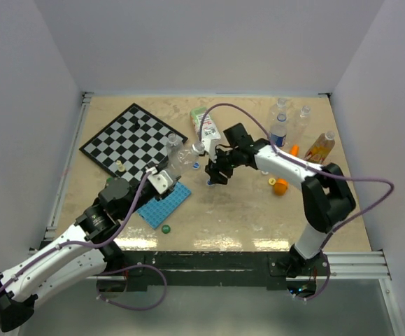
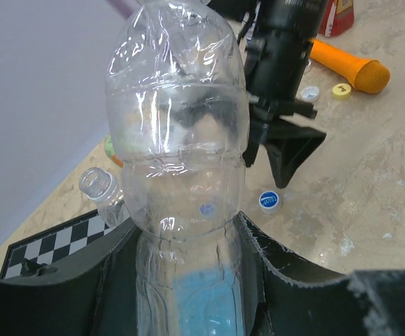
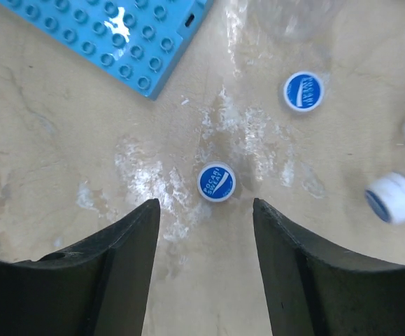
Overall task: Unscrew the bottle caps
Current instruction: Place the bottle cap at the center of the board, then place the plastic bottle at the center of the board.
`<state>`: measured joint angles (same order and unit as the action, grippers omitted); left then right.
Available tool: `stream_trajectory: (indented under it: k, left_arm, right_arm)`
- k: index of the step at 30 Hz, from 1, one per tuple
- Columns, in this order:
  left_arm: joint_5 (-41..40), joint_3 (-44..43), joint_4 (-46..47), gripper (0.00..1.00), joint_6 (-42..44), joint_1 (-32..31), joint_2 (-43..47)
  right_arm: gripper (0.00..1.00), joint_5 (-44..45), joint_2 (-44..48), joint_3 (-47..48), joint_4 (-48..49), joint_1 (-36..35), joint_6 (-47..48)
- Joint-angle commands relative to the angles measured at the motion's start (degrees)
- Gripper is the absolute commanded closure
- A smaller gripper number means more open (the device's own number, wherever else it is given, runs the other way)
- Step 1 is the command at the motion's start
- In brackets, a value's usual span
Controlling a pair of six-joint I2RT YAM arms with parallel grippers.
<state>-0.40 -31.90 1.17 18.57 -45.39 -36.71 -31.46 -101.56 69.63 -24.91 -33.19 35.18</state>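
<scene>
A robotics lab test cell. Plain white panels wall in a beige tabletop on three sides. Aluminium rails run along its left and near edges. Two cabled robot arms, bolted at the near edge, face mismatched props: a chessboard, a blue studded baseplate and plastic bottles.

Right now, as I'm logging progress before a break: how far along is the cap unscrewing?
Done: two blue caps and a green cap lie loose on the table. In hand: the left gripper clamps a clear bottle; the right gripper hangs open over one blue cap. Left: the bottles standing at the back right look capped.
</scene>
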Motion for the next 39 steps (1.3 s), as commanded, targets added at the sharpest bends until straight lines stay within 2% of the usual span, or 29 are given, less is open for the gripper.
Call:
stream_trajectory:
  k: [1, 6, 7, 8, 9, 12, 13, 15, 20, 23, 26, 30, 34, 39]
  left_arm:
    - [1.90, 0.52, 4.01, 1.00, -0.90, 0.30, 1.29]
    - [3.04, 0.70, 4.28, 1.00, -1.08, 0.30, 1.11]
    - [3.30, 0.53, 4.37, 1.00, -1.16, 0.21, 1.03]
    - [3.39, 0.52, 4.28, 0.99, -1.08, 0.21, 1.11]
    - [3.48, 0.61, 4.28, 0.99, -1.16, 0.30, 1.11]
    - [3.57, 0.61, 4.37, 0.99, -1.17, 0.21, 1.46]
    - [3.57, 0.61, 4.37, 1.00, -1.25, 0.30, 1.55]
    - [3.83, 0.70, 4.37, 0.99, -1.25, 0.30, 1.64]
    - [4.01, 0.70, 4.54, 0.99, -1.43, 0.21, 1.64]
    - [4.36, 0.87, 4.63, 1.00, -1.52, 0.21, 1.55]
    - [4.71, 0.79, 4.72, 1.00, -1.52, 0.30, 1.11]
    - [4.45, 0.79, 4.46, 1.00, -1.43, 0.30, 1.02]
    - [4.18, 0.88, 4.72, 1.00, -1.43, 0.21, 1.38]
    - [5.67, 0.87, 4.90, 1.00, -1.69, 0.30, 0.50]
  right_arm:
    - [0.41, -0.54, 13.55, -2.12, 0.21, 1.20, 4.02]
    - [0.39, 2.28, 24.81, -1.96, -0.76, 3.30, 6.66]
    - [0.34, 2.20, 26.22, -0.91, -1.54, 3.65, 6.48]
    - [0.12, 1.76, 26.67, 0.41, -2.94, 4.27, 5.87]
    - [0.02, -1.81, 26.94, 0.95, -4.87, 4.97, 6.30]
    - [0.02, -13.85, 22.74, 4.72, -16.37, 5.24, 15.59]
    - [0.02, -15.63, 20.89, 6.12, -21.97, 5.24, 20.06]
    - [0.02, -18.19, 19.73, 6.49, -24.58, 5.24, 22.82]
    - [0.02, -14.25, 27.97, 2.28, -13.00, 5.24, 16.69]
    - [0.02, -10.37, 33.25, -0.18, -3.33, 5.24, 9.41]
    - [0.02, -9.14, 33.28, 0.06, 1.00, 5.24, 1.39]
    - [0.03, -15.89, 27.65, 5.34, -8.49, 5.33, 9.47]
    - [0.03, -16.52, 33.87, -0.27, 0.20, 5.24, 6.57]
    - [0.02, -26.61, 36.17, -1.42, -3.74, 5.15, 12.88]
